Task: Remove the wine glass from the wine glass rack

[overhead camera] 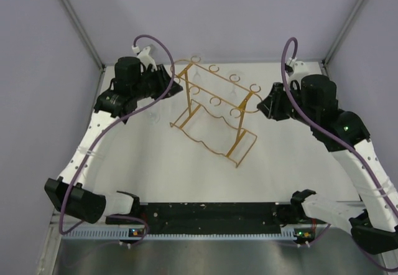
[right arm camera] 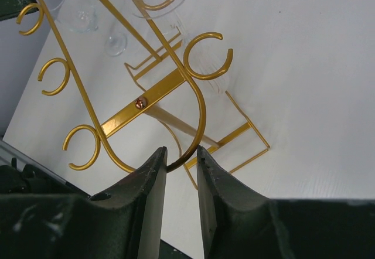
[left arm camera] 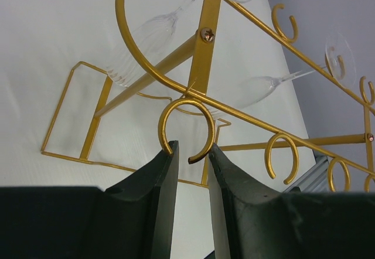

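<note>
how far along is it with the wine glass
One wine glass is already off the wine glass rack, on the table; two others still hang from it. In hand: the left hand sits at a curled loop at one end of the rack, and the right hand straddles its curved wire at the other; neither touches a glass.
</note>
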Robot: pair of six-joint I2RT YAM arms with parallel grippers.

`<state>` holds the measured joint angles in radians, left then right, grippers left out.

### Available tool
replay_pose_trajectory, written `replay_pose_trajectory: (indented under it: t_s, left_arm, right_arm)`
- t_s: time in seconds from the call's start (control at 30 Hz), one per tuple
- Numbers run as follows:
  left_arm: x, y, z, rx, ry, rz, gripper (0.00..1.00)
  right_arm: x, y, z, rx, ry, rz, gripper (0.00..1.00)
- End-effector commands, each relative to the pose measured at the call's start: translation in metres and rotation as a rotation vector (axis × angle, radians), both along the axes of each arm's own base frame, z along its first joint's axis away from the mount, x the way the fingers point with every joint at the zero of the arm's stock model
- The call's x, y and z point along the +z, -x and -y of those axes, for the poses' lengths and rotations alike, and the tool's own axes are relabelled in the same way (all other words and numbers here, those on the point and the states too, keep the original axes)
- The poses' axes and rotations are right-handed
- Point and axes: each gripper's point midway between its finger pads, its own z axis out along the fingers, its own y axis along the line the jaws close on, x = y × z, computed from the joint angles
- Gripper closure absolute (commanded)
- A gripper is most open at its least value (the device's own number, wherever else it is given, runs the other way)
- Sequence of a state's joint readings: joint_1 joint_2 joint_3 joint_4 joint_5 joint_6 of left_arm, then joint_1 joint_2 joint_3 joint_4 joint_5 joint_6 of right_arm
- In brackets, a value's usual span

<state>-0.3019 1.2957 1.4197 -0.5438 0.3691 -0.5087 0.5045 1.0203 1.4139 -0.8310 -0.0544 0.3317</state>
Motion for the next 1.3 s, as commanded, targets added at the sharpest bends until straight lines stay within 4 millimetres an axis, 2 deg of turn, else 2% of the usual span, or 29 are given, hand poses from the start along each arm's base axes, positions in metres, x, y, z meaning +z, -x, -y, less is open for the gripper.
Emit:
replay_pose_trajectory:
  t_s: [0.0,0.43,0.87,1.27]
  left_arm:
    - [0.019,-0.015,0.001,-0.008,0.003,0.062,0.68]
    - [0.008,-0.041,0.006,-0.02,0.002,0.03,0.68]
    - [0.009,-0.064,0.007,-0.02,-0.02,0.028,0.68]
    - [0.005,-0.084,0.022,-0.084,0.016,-0.004,0.71]
  right_arm:
    - [0.004,0.008,-0.009,0.033,-0.02,0.007,0.73]
    - [-0.001,0.015,-0.032,0.083,-0.037,-0.013,0.72]
    - [-0.007,0.02,-0.053,0.127,-0.058,-0.028,0.69]
    - [-0.014,0.027,-0.077,0.186,-0.053,-0.049,0.68]
